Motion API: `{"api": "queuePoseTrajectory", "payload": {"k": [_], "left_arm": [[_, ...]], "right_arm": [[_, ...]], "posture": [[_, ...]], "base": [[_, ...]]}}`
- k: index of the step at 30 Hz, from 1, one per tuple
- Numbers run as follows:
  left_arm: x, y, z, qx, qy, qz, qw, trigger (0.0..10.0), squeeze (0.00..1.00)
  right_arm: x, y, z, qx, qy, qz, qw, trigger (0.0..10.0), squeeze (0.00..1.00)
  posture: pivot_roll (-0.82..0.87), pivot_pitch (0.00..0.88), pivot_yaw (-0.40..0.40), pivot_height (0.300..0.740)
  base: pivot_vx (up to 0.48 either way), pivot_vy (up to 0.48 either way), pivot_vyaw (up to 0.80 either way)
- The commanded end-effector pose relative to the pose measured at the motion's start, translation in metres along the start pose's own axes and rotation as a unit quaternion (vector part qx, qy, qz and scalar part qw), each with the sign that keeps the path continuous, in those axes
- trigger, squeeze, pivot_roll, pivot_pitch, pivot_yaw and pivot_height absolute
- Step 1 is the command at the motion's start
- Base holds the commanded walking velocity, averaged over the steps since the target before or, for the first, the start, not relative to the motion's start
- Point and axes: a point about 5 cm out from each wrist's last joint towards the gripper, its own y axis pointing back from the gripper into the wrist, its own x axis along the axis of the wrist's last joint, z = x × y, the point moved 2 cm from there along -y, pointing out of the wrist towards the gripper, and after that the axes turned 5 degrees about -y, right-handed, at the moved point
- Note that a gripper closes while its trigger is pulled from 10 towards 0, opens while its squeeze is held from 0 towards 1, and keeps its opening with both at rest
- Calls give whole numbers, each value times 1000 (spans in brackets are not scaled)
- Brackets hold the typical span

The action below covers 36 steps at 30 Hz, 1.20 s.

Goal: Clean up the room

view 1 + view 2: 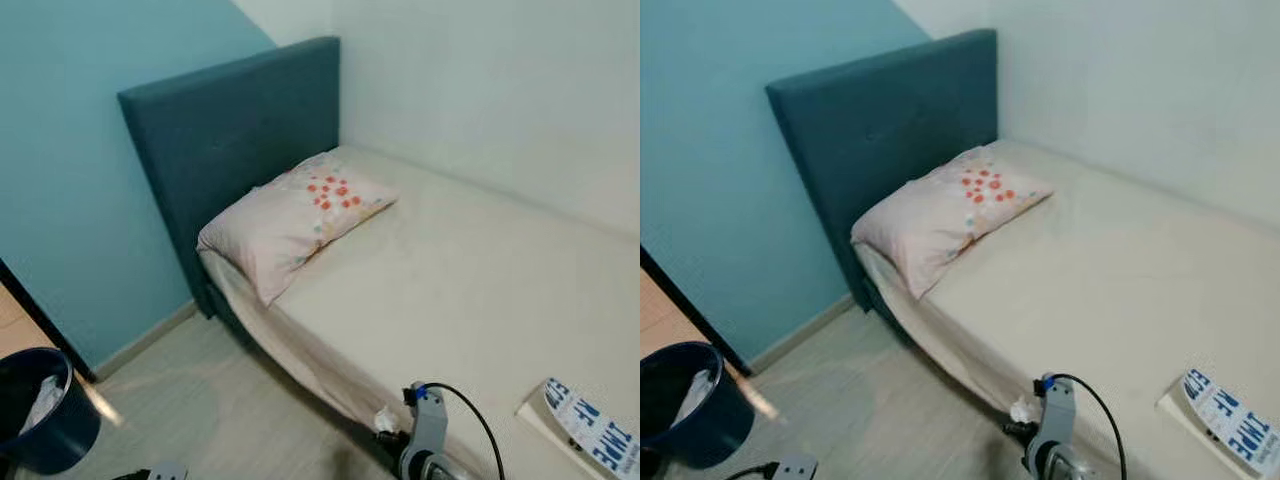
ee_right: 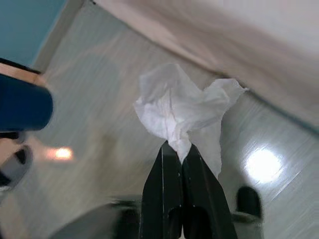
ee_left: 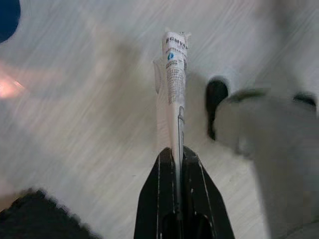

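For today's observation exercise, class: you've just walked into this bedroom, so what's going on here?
A humanoid robot is tidying up, with litter in both grippers. The left gripper is shut on a white printed wrapper, held above the floor. The right gripper is shut on a crumpled tissue beside the bed. A dark blue bin with some rubbish already inside stands on the floor to the robot's left. A pillow lies at the headboard.

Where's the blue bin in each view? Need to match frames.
Left eye view: blue bin in the lower-left corner, on the floor.
Right eye view: lower-left corner again.
Left wrist view: dark blue patch at a frame corner, likely it.
Right wrist view: blue shape at the frame edge.
Shared landmark: pale floor.
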Motion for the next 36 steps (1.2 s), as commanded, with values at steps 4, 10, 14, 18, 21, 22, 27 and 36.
{"api": "queuePoseTrajectory", "payload": {"k": [4,10,14,18,21,22,27,36], "left_arm": [[-1,0,0,-1,-4,3,1000,10000,0],[3,-1,7,-6,-4,9,1000,10000,0],[6,-1,12,-11,4,16,1000,10000,0],[8,-1,16,-20,15,18,1000,10000,0],[9,-2,15,-21,17,20,999,10000,0],[10,-2,15,-23,19,21,999,10000,0],[11,-2,13,-23,22,22,999,10000,0],[12,-2,11,-29,24,18,999,10000,0]], "right_arm": [[0,-3,-9,11,18,0,1000,10000,0],[0,-3,-9,11,19,0,1000,10000,0],[0,-3,-9,11,20,-1,1000,10000,0],[0,-3,-9,12,24,-1,1000,10000,0],[0,-3,-9,13,27,-3,1000,10000,0],[0,-2,-9,13,28,-3,1000,10000,0],[-1,-3,-9,15,36,-6,999,10000,0],[-2,-3,-11,20,49,-11,999,10000,0]], "posture": [[-70,18,-7,735],[-69,18,-7,735],[-70,20,-9,735],[-71,19,-12,735],[-71,19,-13,735],[-71,17,-14,735],[-71,16,-14,735],[-71,16,-14,735]], "base": [[0,0,775],[0,0,774],[0,0,775],[0,0,775],[0,0,775],[0,0,775],[0,0,771],[0,-203,774]]}}
